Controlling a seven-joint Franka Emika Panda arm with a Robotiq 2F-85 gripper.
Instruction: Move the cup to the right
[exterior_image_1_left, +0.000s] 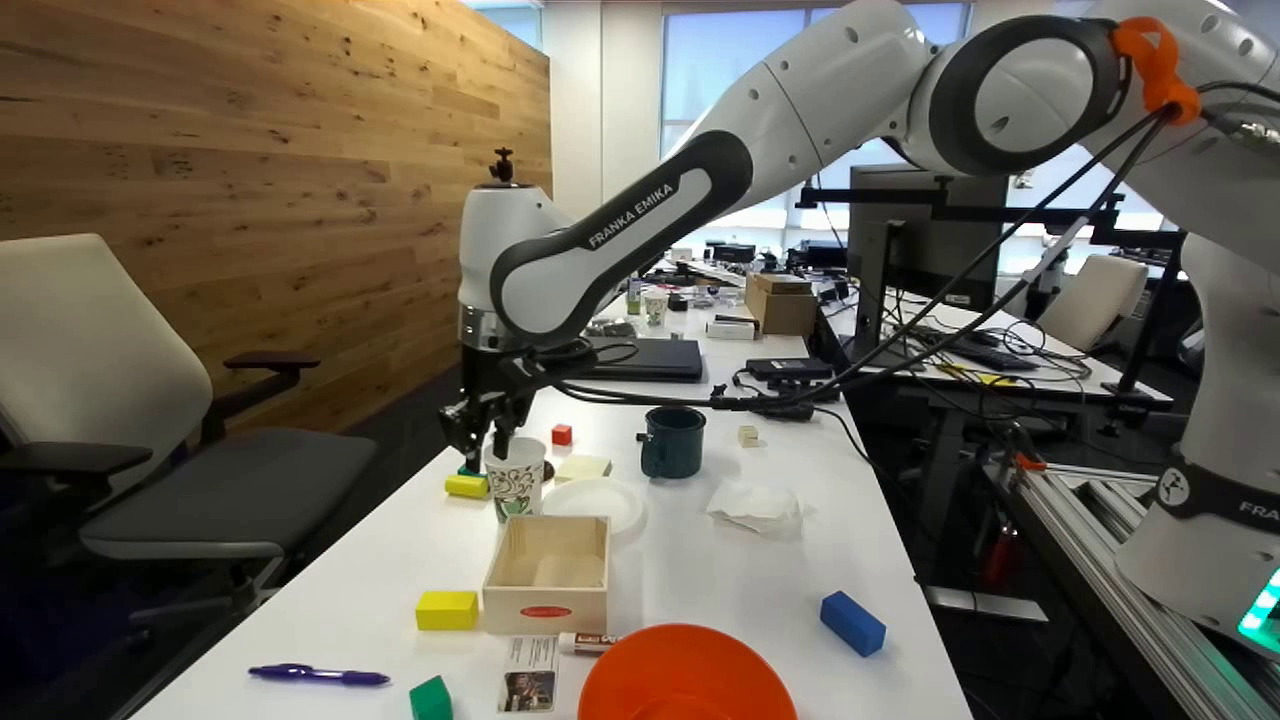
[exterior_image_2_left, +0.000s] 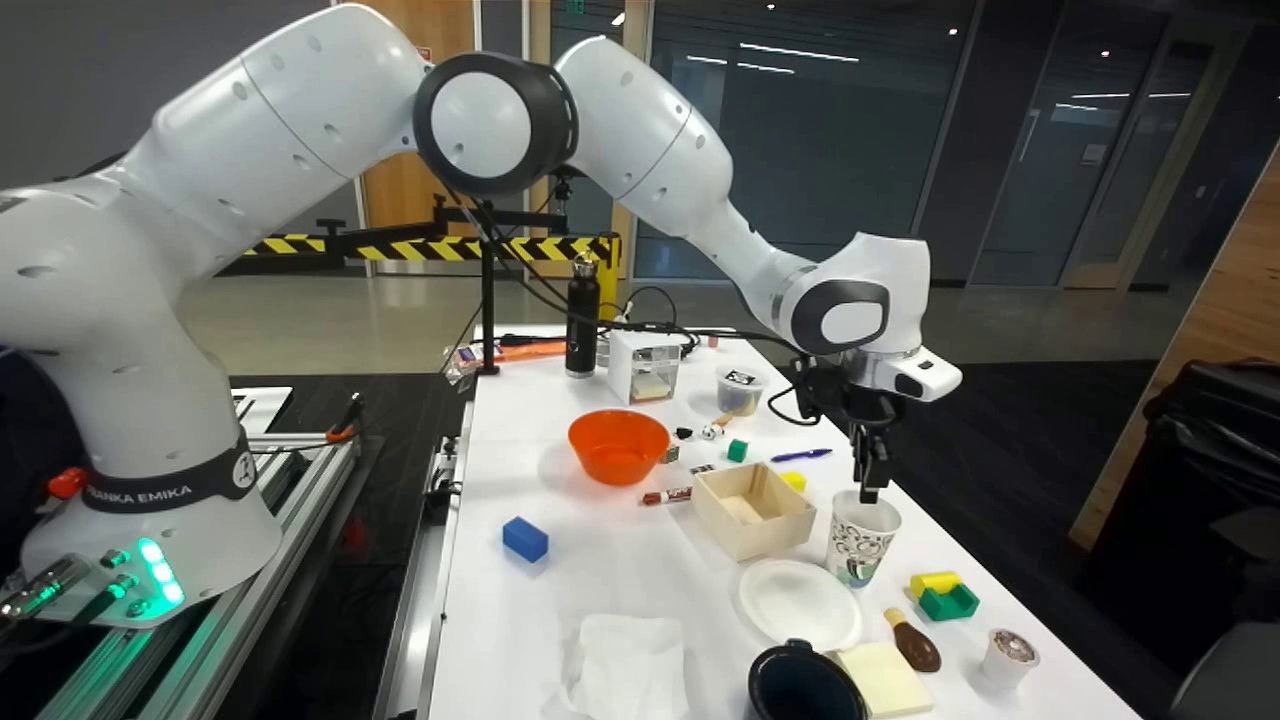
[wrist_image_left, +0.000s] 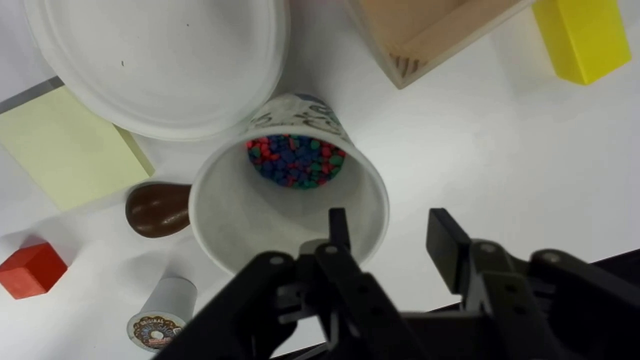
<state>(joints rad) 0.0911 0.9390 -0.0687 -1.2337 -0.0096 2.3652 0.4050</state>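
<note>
Office, desk, monitor, keyboard, chair

Arm: glossy white, dotted with round recesses
Joint bands: dark grey
Lettering: white FRANKA EMIKA
Cables: black
Strap: bright orange
Base lights: green
Gripper: black, grey screws

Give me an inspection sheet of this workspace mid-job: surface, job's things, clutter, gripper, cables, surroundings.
Surface: white table, crowded.
Job's things: printed cup stands upright, red, blue and green bits inside.
Clutter: plate and wooden box near the cup; dark mug farther off.
Gripper: open; in the wrist view one fingertip overlaps the cup's mouth, whether inside unclear.
Cables: black cables droop beside the arm.
Surroundings: office chair beside the table, wooden wall beyond.
</note>
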